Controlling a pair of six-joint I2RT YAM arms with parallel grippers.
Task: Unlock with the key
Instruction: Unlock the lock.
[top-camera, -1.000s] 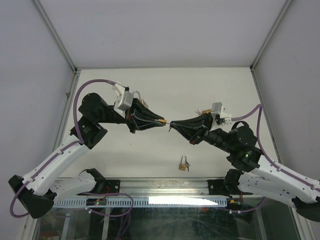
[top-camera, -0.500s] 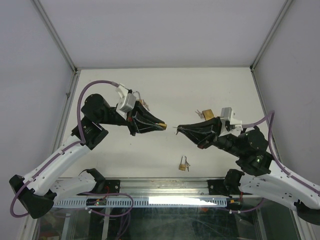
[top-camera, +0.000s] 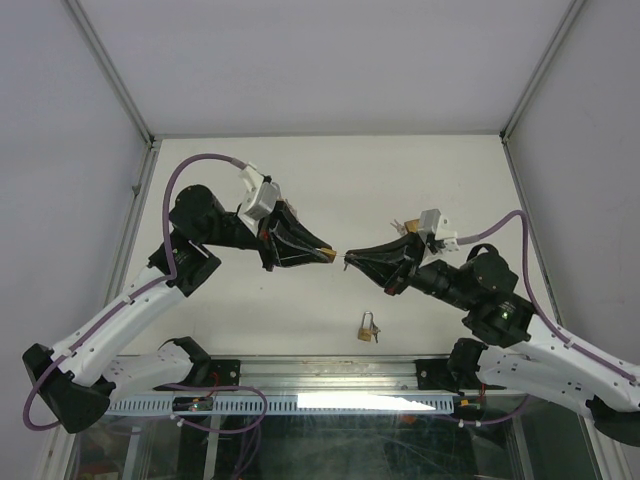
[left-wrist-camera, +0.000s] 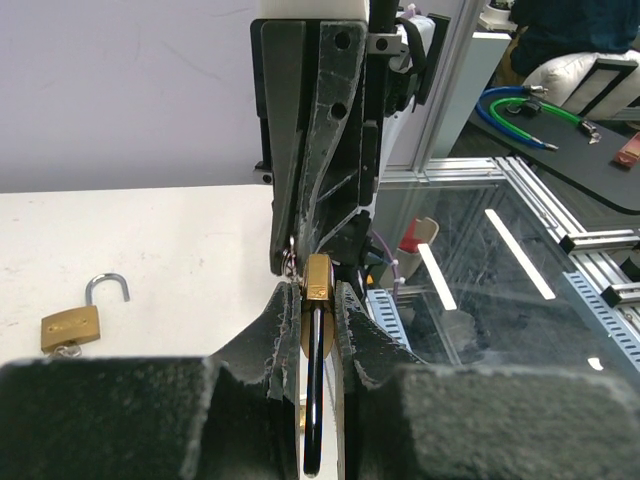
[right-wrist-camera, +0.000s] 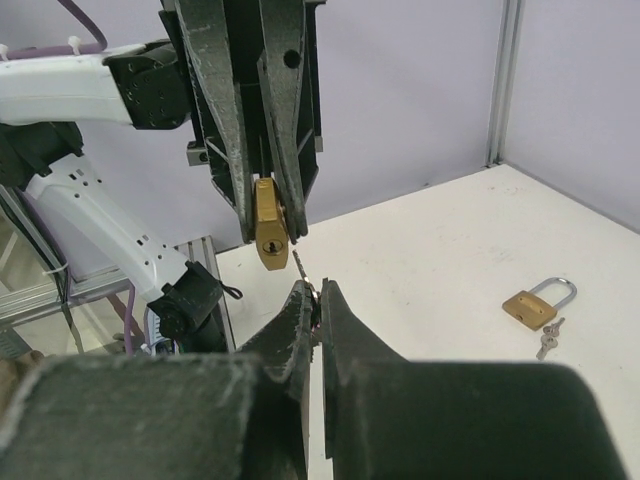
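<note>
From above, we saw the left gripper (top-camera: 326, 256) and right gripper (top-camera: 350, 260) tip to tip over the white table (top-camera: 350, 180). The left wrist view showed the left clenched on a small, hard, slippery brass padlock (left-wrist-camera: 318, 280), best pinched across its flat faces. The right wrist view showed the right grasping a thin metal key (right-wrist-camera: 299, 268), seemingly just short of the keyhole.

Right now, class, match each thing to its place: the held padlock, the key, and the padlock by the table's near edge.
Things:
1. held padlock
2. key
3. near-edge padlock

Places:
A. lying on the table
B. pinched in the right gripper
C. clamped in the left gripper, off the table

Pairs: 1-C, 2-B, 3-A
</note>
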